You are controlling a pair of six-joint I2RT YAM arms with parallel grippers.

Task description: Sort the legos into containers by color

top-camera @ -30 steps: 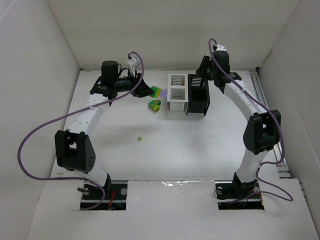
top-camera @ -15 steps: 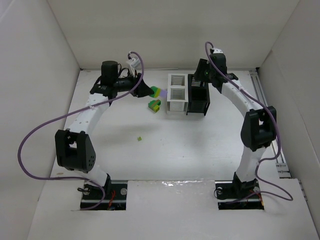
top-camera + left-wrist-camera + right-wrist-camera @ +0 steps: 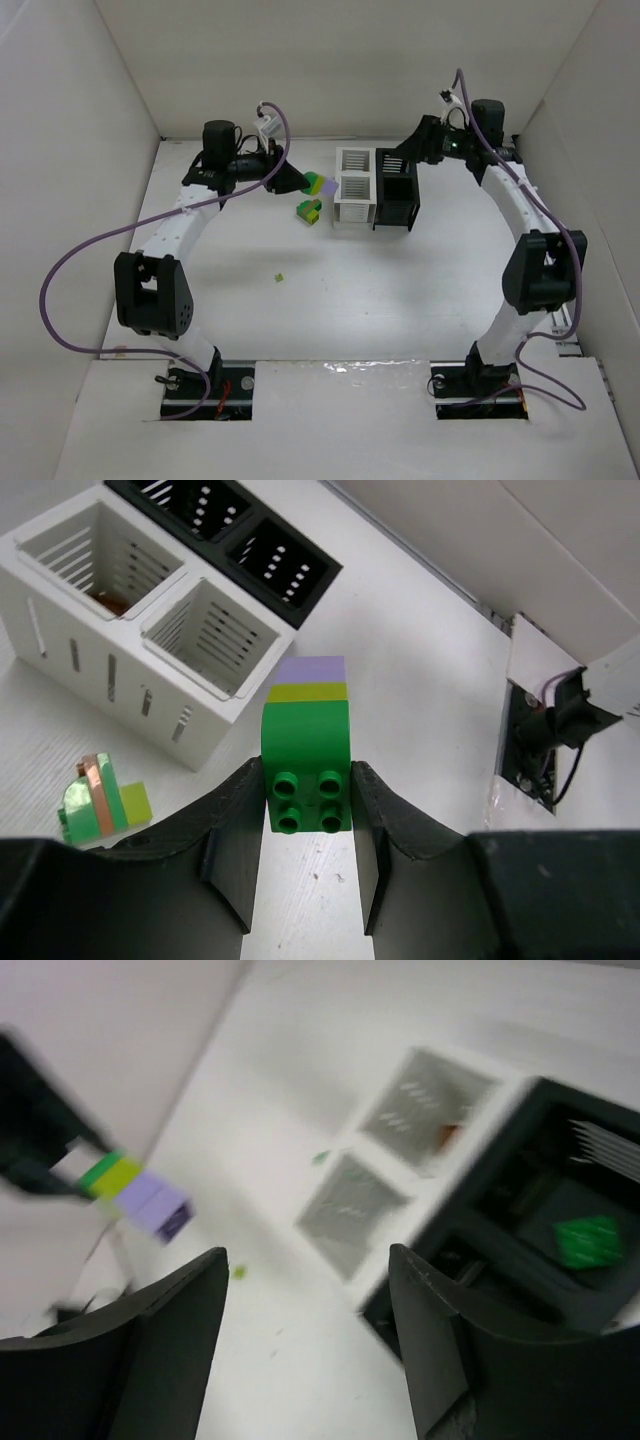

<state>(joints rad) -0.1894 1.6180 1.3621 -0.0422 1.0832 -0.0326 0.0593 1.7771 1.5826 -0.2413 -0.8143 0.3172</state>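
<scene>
The stack of legos [image 3: 306, 742], green, yellow-green and lavender, is clamped in the left gripper [image 3: 306, 785], with the white bins [image 3: 120, 670] just ahead on its left. It likely needs splitting first. The right gripper [image 3: 308, 1260], jaws apart and empty over a black bin [image 3: 470, 1210] holding a green brick [image 3: 588, 1240], should take one end.

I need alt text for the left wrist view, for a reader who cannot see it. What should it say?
The left gripper clamps a lego stack: green nearest the camera, then yellow-green, then lavender. Behind it stand two white bins and two black bins; a smaller lego cluster lies on the table near the white ones.
</scene>
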